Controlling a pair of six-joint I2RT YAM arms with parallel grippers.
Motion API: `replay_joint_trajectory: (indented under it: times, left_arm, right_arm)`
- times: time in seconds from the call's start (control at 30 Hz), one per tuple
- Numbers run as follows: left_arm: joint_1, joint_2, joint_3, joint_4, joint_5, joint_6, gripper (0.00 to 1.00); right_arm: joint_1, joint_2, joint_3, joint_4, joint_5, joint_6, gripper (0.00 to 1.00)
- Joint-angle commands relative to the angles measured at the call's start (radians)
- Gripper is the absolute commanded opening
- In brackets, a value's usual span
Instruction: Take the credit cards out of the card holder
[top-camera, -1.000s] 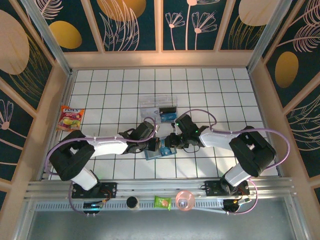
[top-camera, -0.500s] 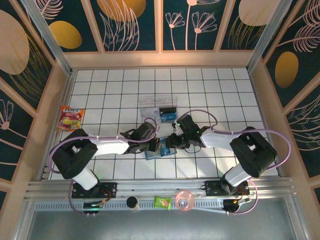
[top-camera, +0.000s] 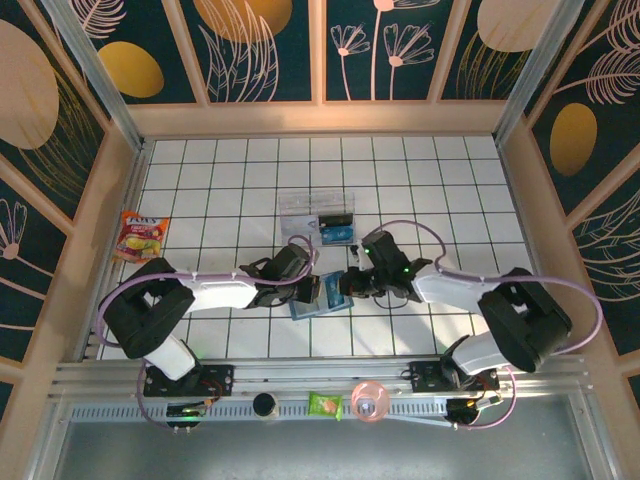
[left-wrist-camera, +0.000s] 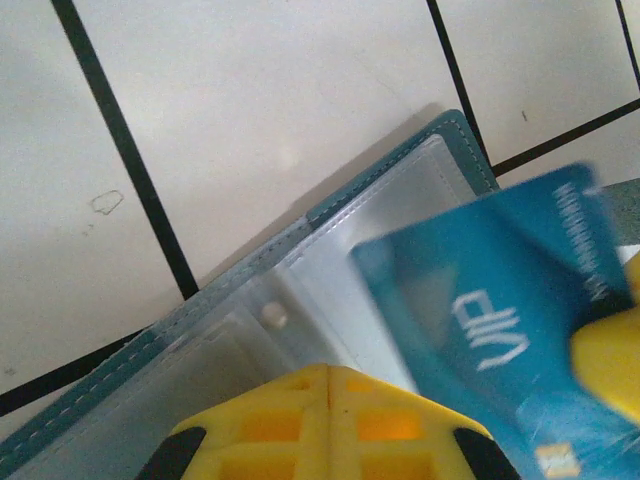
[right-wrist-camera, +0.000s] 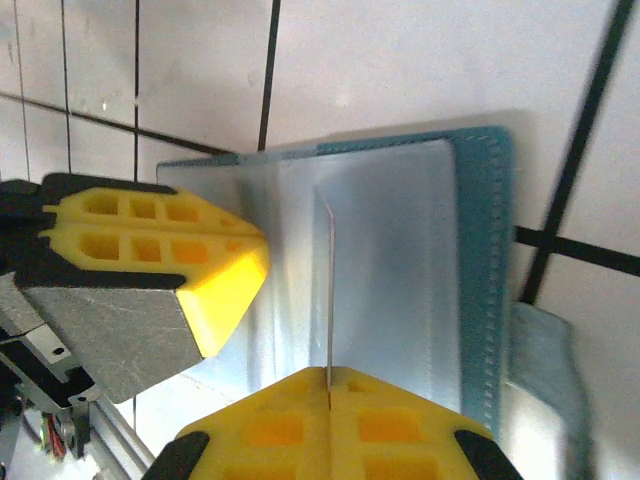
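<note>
Over the card holder (right-wrist-camera: 485, 250), the right gripper (right-wrist-camera: 328, 385) has clamped the credit card (left-wrist-camera: 490, 330); left gripper (left-wrist-camera: 328, 375) stays clenched.

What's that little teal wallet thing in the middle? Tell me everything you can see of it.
The card holder is a small teal wallet, soft-looking with a stitched border, lying open and flat on the white tiled table. Inside are pale glossy pockets and a small round stud. The shut left hand seems to press one half down; over it the right hand pinches a blue card.
</note>
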Motion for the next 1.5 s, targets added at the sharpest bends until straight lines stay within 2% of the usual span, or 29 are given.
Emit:
replay_joint_trajectory:
  times: [0.0, 0.23, 0.33, 0.43, 0.63, 0.77, 0.93, 1.13, 1.23, 1.37, 1.47]
  left_arm:
    - [0.033, -0.056, -0.028, 0.005, 0.033, 0.000, 0.07]
    - [0.139, -0.271, -0.090, 0.220, 0.236, -0.017, 0.41]
    - [0.175, -0.298, -0.129, 0.375, 0.348, -0.076, 0.49]
    - [0.221, -0.301, -0.204, 0.633, 0.462, -0.204, 0.54]
    - [0.228, -0.293, -0.233, 0.821, 0.514, -0.287, 0.57]
    - [0.227, -0.280, -0.251, 0.913, 0.528, -0.336, 0.54]
    - [0.227, -0.257, -0.256, 0.939, 0.537, -0.356, 0.39]
    - [0.228, -0.258, -0.253, 0.980, 0.549, -0.384, 0.24]
    - [0.227, -0.253, -0.251, 1.010, 0.560, -0.406, 0.24]
    - [0.228, -0.238, -0.251, 1.040, 0.567, -0.428, 0.16]
    - [0.228, -0.238, -0.256, 1.043, 0.565, -0.432, 0.14]
  right_arm:
    - [-0.011, -0.072, -0.046, -0.017, 0.063, 0.005, 0.00]
    - [-0.015, -0.264, -0.100, 0.143, 0.038, -0.010, 0.00]
    - [-0.036, -0.325, -0.122, 0.258, 0.020, 0.017, 0.00]
    - [-0.062, -0.369, -0.146, 0.386, -0.022, 0.051, 0.00]
    - [-0.072, -0.388, -0.171, 0.590, -0.084, 0.123, 0.00]
    - [-0.074, -0.377, -0.176, 0.662, -0.087, 0.157, 0.00]
    - [-0.073, -0.356, -0.182, 0.737, -0.093, 0.192, 0.00]
    - [-0.065, -0.327, -0.174, 0.737, -0.078, 0.198, 0.00]
    - [-0.059, -0.308, -0.166, 0.734, -0.069, 0.194, 0.00]
    - [-0.050, -0.284, -0.165, 0.743, -0.055, 0.197, 0.00]
    - [-0.045, -0.270, -0.160, 0.738, -0.046, 0.196, 0.00]
